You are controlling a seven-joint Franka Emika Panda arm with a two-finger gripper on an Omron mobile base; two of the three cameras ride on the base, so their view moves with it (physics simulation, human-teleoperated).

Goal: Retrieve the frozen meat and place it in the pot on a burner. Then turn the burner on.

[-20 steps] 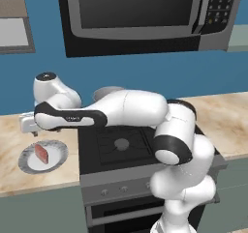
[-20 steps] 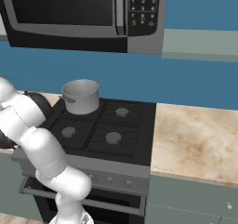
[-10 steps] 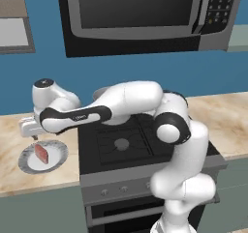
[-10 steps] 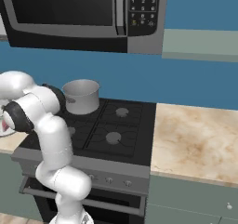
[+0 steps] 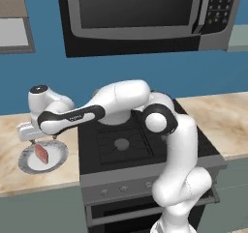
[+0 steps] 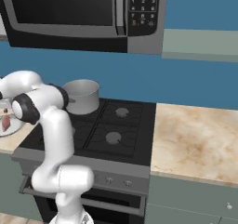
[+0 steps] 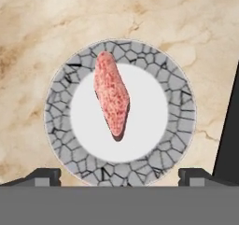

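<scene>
Fingers point(image 7: 119, 175) spread wide, empty, above frozen meat point(image 7: 111, 95) on plate point(image 7: 179, 112).

I am working in a home kitchen: a black gas stove point(image 5: 145, 140) with four burners is sitting between marble-look counters point(image 6: 195, 139), a microwave point(image 5: 140, 14) is hanging above it against a blue wall point(image 6: 195, 79), and grey-green cabinet fronts point(image 6: 186, 200) are running below.
</scene>
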